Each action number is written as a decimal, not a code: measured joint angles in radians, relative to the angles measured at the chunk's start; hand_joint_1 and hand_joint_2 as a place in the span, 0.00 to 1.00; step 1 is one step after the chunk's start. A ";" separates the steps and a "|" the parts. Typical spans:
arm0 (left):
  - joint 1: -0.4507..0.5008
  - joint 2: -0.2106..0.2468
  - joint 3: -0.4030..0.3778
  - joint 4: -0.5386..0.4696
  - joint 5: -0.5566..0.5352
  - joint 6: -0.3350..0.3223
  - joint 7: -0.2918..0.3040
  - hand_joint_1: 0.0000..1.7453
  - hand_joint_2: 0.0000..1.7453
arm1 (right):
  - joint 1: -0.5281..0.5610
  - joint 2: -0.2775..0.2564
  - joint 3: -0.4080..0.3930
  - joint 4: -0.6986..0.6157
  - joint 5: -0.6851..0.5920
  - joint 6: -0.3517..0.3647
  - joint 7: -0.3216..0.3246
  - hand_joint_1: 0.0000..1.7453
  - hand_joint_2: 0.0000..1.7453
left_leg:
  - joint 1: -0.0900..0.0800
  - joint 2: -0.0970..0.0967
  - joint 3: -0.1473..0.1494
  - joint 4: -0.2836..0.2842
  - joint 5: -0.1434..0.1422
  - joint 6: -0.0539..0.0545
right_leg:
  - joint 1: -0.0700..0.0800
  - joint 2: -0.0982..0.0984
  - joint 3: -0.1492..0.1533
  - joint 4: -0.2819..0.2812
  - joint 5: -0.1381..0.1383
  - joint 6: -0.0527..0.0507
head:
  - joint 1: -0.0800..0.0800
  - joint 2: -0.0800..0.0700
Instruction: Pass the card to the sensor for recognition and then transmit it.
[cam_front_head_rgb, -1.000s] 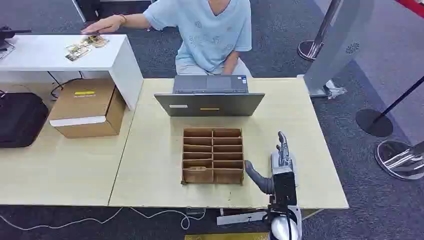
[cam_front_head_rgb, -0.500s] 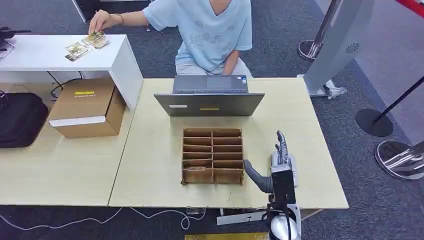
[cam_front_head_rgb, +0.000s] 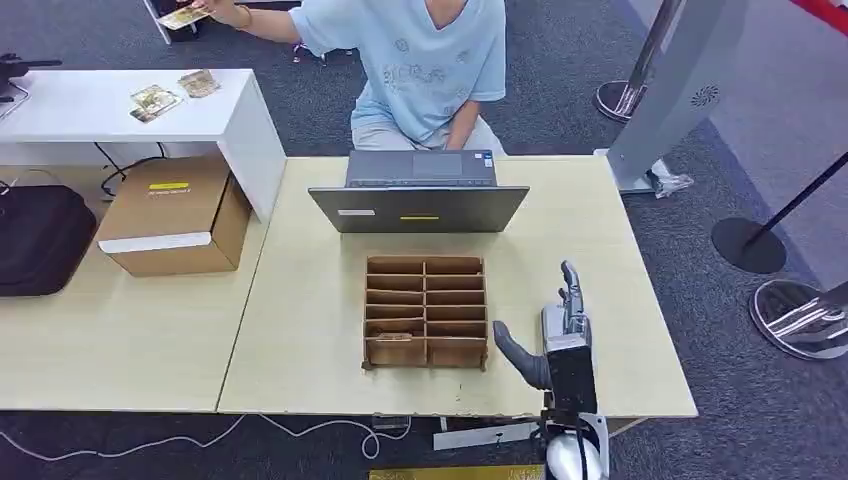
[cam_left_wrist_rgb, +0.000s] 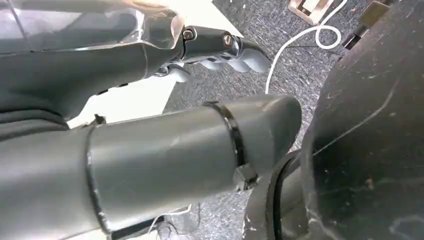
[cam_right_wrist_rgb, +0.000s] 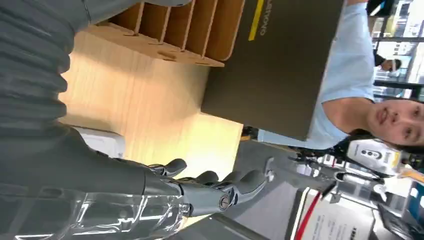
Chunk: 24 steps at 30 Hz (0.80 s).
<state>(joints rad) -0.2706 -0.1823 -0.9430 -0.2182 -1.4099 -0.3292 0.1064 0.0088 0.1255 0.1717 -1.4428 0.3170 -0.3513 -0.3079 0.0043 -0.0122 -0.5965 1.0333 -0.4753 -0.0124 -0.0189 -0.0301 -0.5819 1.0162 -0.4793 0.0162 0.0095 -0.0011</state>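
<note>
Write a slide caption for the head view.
Open right robot hand waits beside the cardboard organizer while a person lifts a card.

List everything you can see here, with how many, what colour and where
Card organizer: one, brown, table centre.
Laptop: one, grey, behind the organizer.
Cardboard box: one, brown, left table.
Cards: two, on the white desk; a third in the person's raised hand.
Bag: one, black, far left.
Stanchion bases: several, right floor.
Person: one, light blue shirt, behind the laptop.
Right hand: grey, open, right of the organizer.
Left hand: grey, empty, over carpet.
</note>
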 joint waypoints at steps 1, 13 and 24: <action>0.001 0.002 0.004 0.000 0.002 0.004 -0.001 0.00 0.00 | -0.004 -0.002 0.000 -0.003 0.002 0.001 -0.003 0.00 1.00 | 0.000 0.000 0.000 0.000 0.000 0.000 | 0.000 0.000 0.000 0.000 0.000 0.000 | 0.000 0.000; 0.041 0.037 0.092 0.000 0.130 0.049 -0.013 0.00 0.00 | -0.198 -0.043 0.032 0.004 0.115 0.008 0.017 0.00 1.00 | 0.000 0.000 0.001 0.000 0.000 0.000 | 0.000 0.001 0.000 0.001 0.001 0.000 | 0.000 0.000; 0.050 0.049 0.135 0.000 0.124 0.051 -0.037 0.00 0.00 | -0.471 -0.061 0.171 0.096 0.441 -0.018 0.132 0.00 1.00 | 0.000 0.001 0.002 0.000 0.001 -0.001 | 0.000 0.001 0.001 0.001 0.002 -0.001 | 0.000 0.000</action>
<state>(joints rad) -0.2203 -0.1331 -0.8083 -0.2182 -1.2856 -0.2777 0.0694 -0.4620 0.0641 0.3430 -1.3465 0.7585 -0.3697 -0.1754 0.0042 -0.0110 -0.5950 1.0333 -0.4741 -0.0130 -0.0191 -0.0287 -0.5812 1.0171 -0.4777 0.0155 0.0095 -0.0011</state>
